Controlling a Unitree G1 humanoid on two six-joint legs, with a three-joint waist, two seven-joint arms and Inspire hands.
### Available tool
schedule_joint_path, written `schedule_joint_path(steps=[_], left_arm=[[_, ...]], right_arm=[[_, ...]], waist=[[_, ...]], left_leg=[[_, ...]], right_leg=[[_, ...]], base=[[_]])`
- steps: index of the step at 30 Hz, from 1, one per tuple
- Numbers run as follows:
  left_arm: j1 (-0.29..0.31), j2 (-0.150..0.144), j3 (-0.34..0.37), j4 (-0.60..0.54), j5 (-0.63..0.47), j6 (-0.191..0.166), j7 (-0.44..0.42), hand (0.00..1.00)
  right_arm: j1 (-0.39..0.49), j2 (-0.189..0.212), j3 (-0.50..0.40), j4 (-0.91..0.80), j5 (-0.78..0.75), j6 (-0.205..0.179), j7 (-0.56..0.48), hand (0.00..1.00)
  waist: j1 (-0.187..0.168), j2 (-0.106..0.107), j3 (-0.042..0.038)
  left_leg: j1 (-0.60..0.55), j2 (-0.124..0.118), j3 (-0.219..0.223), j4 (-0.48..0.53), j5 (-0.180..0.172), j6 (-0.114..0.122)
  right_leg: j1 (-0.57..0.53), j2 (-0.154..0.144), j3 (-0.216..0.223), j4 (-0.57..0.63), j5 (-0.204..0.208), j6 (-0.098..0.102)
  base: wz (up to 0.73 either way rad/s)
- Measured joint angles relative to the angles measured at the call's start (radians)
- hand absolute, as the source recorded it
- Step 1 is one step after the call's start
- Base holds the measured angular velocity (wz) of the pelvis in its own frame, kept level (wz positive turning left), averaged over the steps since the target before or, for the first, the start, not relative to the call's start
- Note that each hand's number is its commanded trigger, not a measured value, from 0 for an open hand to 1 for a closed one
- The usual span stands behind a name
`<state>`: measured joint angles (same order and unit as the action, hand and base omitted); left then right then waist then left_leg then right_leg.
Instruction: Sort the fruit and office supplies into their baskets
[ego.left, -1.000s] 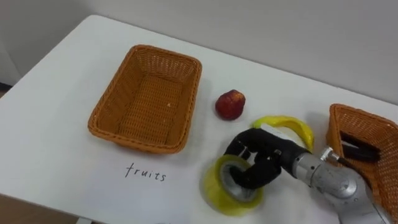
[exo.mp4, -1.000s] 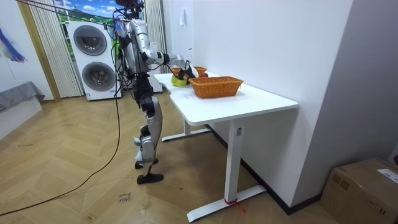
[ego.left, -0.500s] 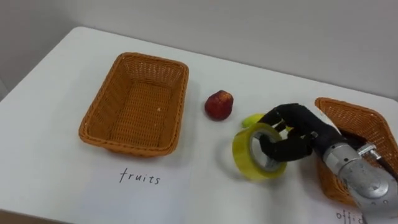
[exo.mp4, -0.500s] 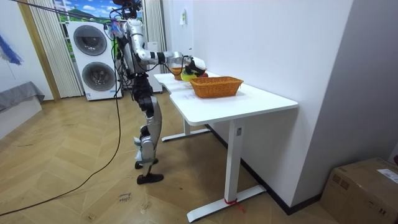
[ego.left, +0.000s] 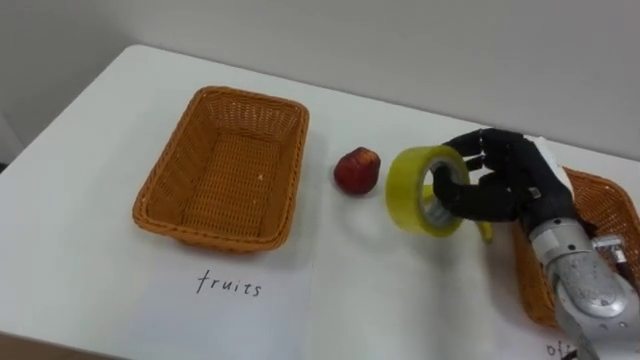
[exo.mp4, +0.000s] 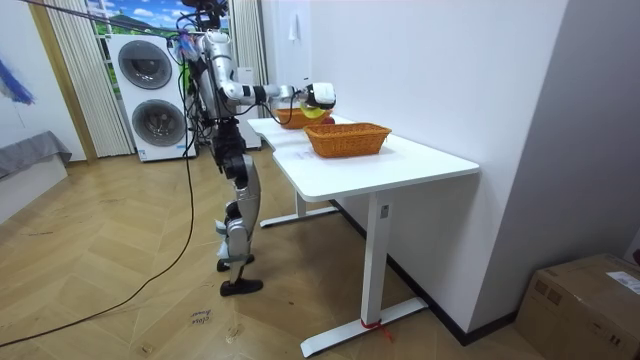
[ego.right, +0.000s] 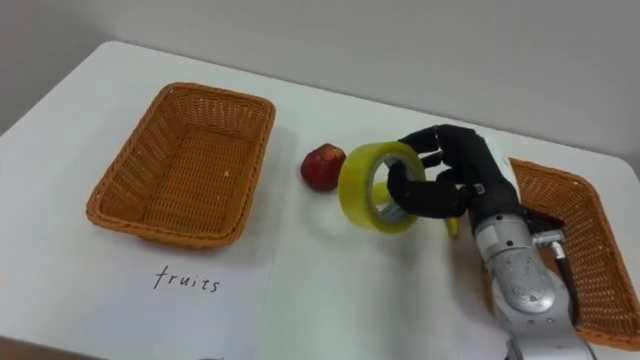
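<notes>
The right hand (ego.left: 505, 180) is black, with a white tag on its back; from it a silver cylindrical forearm runs toward five o'clock.

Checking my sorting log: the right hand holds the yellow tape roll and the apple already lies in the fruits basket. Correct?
Not quite. The apple lies on the table beside the fruits basket, not in it, as the left eye view shows. The right hand does hold the yellow tape roll.
</notes>
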<state>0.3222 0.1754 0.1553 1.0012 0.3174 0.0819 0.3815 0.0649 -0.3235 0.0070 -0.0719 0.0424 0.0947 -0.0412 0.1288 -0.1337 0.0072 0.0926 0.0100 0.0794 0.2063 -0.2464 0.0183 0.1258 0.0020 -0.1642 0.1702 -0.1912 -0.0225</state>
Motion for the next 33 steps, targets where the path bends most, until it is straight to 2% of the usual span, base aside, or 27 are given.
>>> schedule_joint_path(steps=[5,9,15,21,26,33], left_arm=[[0.004,-0.001,0.012,-0.001,0.001,-0.002,-0.004,0.0],[0.008,0.007,0.031,0.0,0.001,-0.009,-0.02,0.0],[0.028,0.01,0.036,0.001,0.002,-0.01,-0.021,0.0],[0.031,0.01,0.041,0.0,0.002,-0.018,-0.025,0.0],[0.044,0.01,0.057,-0.015,0.0,-0.009,-0.038,0.0],[0.047,0.009,0.057,-0.039,0.001,0.0,-0.038,0.0]], right_arm=[[0.007,-0.002,-0.019,0.002,0.029,-0.012,-0.072,1.0],[0.013,-0.005,-0.074,0.003,0.067,-0.017,-0.153,1.0],[0.014,-0.009,-0.113,0.014,0.127,-0.044,-0.231,1.0],[0.018,-0.011,-0.127,0.034,0.15,-0.051,-0.265,1.0],[0.037,-0.025,-0.185,0.037,0.188,-0.051,-0.301,1.0],[0.04,-0.027,-0.192,0.053,0.182,-0.051,-0.332,1.0]], waist=[[-0.022,0.012,-0.0011],[-0.033,0.006,-0.0105],[-0.047,0.0,-0.0145],[-0.062,-0.006,-0.0118],[-0.078,-0.008,-0.0116],[-0.099,-0.008,-0.0112]], left_leg=[[-0.003,-0.001,0.001,0.0,0.0,0.0],[-0.01,-0.001,0.0,0.0,0.0,0.0],[-0.008,-0.001,0.002,0.009,0.001,0.0],[-0.014,-0.001,-0.002,0.008,0.001,0.0],[-0.015,-0.002,-0.007,0.009,0.001,0.001],[-0.008,-0.001,0.0,0.014,0.001,0.0]], right_leg=[[-0.004,0.0,-0.005,0.0,0.0,0.0],[-0.008,0.0,-0.006,0.0,0.0,0.0],[-0.007,0.0,-0.004,0.0,0.0,0.0],[-0.008,0.0,-0.008,0.001,0.0,0.0],[-0.008,-0.002,-0.016,0.001,0.0,0.0],[-0.005,-0.001,-0.015,0.0,0.0,0.0]], base=[[0.0],[0.0],[0.0],[0.02],[0.01],[-0.01]])
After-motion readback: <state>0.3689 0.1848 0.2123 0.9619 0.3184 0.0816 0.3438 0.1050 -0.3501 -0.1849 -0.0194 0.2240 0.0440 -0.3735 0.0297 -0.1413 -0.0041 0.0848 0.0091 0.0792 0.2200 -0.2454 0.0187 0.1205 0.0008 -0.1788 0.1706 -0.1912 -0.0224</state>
